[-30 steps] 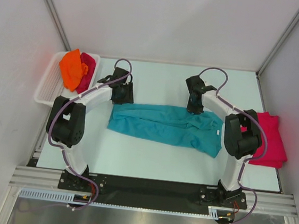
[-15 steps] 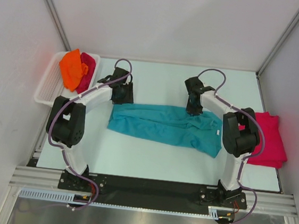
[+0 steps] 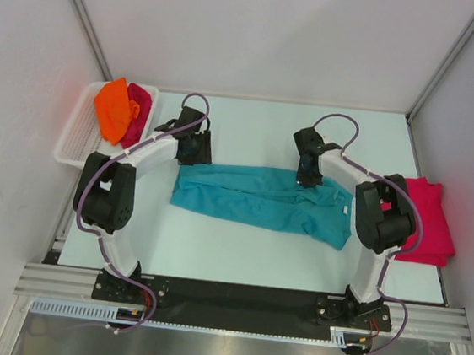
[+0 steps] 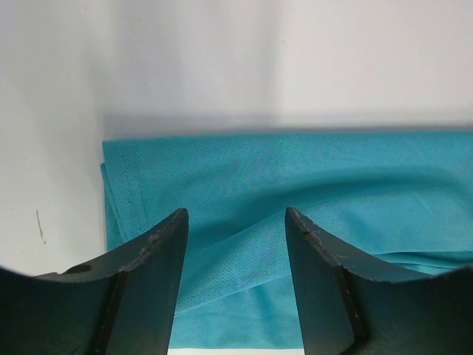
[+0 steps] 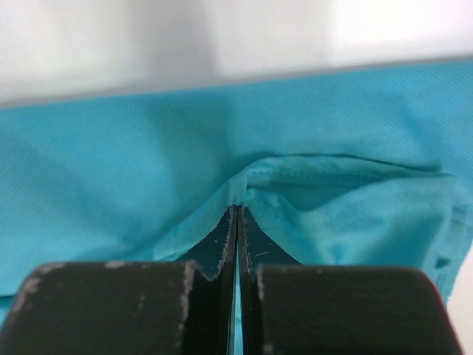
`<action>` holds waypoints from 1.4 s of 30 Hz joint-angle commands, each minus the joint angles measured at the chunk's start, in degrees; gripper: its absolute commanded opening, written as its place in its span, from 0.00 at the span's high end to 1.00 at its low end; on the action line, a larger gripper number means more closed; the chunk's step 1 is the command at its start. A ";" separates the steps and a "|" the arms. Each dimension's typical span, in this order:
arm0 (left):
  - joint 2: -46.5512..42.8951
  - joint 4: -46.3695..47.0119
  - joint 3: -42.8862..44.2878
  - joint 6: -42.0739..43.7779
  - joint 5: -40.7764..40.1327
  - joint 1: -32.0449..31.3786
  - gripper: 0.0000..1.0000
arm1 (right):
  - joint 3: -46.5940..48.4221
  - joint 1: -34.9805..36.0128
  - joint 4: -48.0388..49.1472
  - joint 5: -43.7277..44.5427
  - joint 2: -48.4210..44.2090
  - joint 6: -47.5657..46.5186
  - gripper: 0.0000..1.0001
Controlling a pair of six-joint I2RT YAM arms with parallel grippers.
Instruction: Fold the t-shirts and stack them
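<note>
Teal t-shirt [image 3: 252, 198]: folded lengthwise into a long band, lying across the middle of the counter [image 3: 251, 128], one end toward 9 o'clock and the wider end toward 3 o'clock in the top view. Right tool [image 3: 308, 176]: down at the far edge of this band, at about 1 o'clock from its middle. Is closed, the two fingers pressed together, and pinches a small raised ridge of the teal cloth between the tips; in the right wrist view shows the cloth drawn up into a little tent, with creases running to both sides. Left tool [image 4: 235, 222]: at the 9 o'clock end of the band, near its far corner. Stands open, with a wide gap between the fingers, and grips nothing; shows teal cloth in the gap, with the hemmed end of the shirt at 9 o'clock from the fingers. Cannot tell if the fingertips touch the cloth or hang just above it. White slatted basket [image 3: 73, 139]: at the 10 o'clock corner of the counter, holding an orange t-shirt [image 3: 113, 107] and, just beside it at 3 o'clock, a crimson-pink t-shirt [image 3: 140, 110], both crumpled and touching. Second crimson-pink t-shirt [image 3: 434, 222]: lying flat at the 3 o'clock edge of the counter, partly hidden behind the right arm, apart from the teal one.
</note>
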 commanded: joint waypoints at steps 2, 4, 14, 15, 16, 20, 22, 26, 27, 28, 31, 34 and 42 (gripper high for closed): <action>-1.60 1.67 0.80 0.83 0.15 -0.29 0.40 | -0.50 3.16 1.02 4.97 -8.01 -0.71 1.00; -1.68 1.67 0.62 0.74 0.15 -0.29 0.40 | -0.76 4.91 -0.74 6.55 -10.11 -0.01 1.00; -4.93 2.28 -2.19 0.83 0.23 -0.28 0.40 | -6.47 11.77 -10.41 7.70 -19.53 8.06 1.00; -5.20 2.54 -2.45 0.66 0.32 -0.28 0.40 | -7.70 12.39 -12.16 7.52 -20.49 9.03 1.00; -5.46 2.55 -3.15 0.66 0.50 -0.37 0.40 | -8.32 13.00 -12.87 7.26 -20.94 9.91 1.00; -6.69 3.16 -4.74 0.39 0.94 -0.29 0.40 | -12.45 16.70 -14.28 4.80 -21.99 14.48 1.00; -6.78 3.25 -5.09 0.30 1.11 -0.37 0.40 | -13.77 18.28 -14.11 4.10 -21.12 16.16 0.83; -7.40 3.34 -5.18 0.22 1.47 -0.37 0.40 | -12.81 19.34 -13.67 4.27 -19.27 16.51 0.78; -7.48 3.25 -5.09 0.22 1.55 -0.37 0.40 | -12.28 19.34 -13.58 4.71 -19.36 16.25 0.77; -7.83 3.16 -5.09 0.30 1.38 -0.37 0.40 | -11.23 19.25 -13.49 5.58 -19.10 15.99 0.76; -8.10 3.07 -4.92 0.39 1.20 -0.28 0.40 | -8.60 18.73 -13.84 7.61 -18.48 14.85 0.75; -7.92 2.90 -4.74 0.30 1.29 -0.28 0.40 | -6.84 17.24 -14.19 9.28 -17.34 13.79 0.75; -7.57 2.55 -3.69 0.57 1.29 -0.37 0.40 | -2.79 10.21 -11.56 11.57 -13.65 10.28 0.75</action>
